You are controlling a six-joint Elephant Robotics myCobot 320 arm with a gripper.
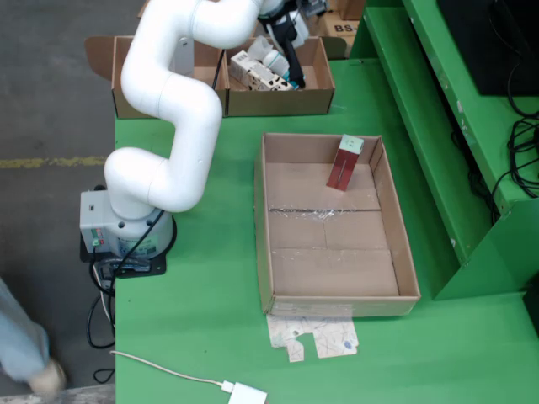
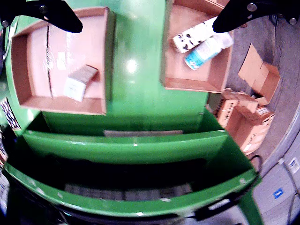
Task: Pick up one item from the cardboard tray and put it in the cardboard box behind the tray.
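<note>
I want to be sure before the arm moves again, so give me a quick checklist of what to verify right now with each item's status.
1. Gripper empty: ok, jaws spread wide with nothing between them in the wrist view.
2. Items inside the rear box: ok, the spotted carton and blue-labelled bottle lie there.
3. Tray still has an item: ok, a red box leans against the far wall.
4. Red box clear of the arm: ok.
5. Person's foot at the lower left of the fixed view: cannot tell if safely away.
</note>
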